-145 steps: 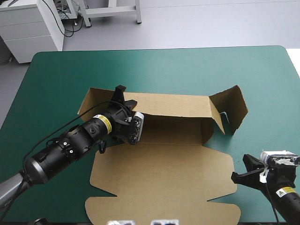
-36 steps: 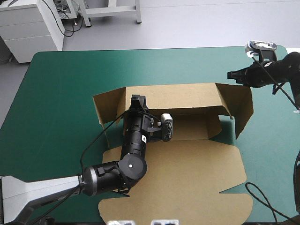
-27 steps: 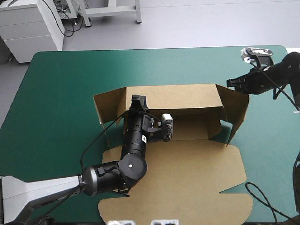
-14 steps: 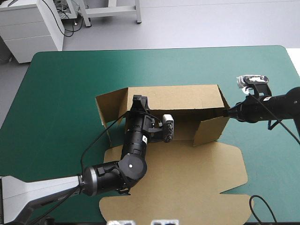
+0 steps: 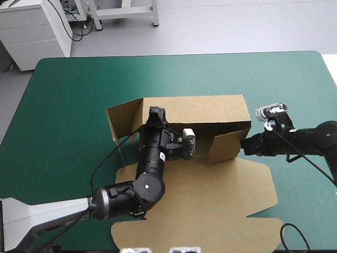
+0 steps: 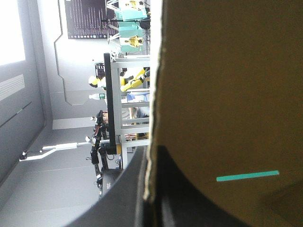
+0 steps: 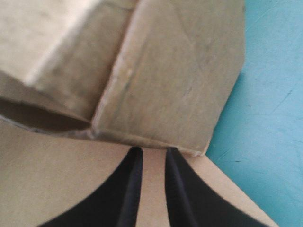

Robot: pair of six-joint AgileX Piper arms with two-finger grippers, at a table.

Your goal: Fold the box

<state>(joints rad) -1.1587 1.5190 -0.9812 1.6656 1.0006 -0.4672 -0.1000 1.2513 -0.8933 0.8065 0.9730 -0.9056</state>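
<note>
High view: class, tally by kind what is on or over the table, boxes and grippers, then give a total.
Box: 1
Grippers: 2, left gripper and right gripper
Total: 3

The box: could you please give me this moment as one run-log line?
box: back wall raised, right end flap turned inward, lid flat | left gripper: shut on back wall | right gripper: slightly open, tips at flap

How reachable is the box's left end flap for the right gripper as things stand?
Probably not. The right gripper sits at the right end flap; the left arm lies between it and the left end flap.
</note>
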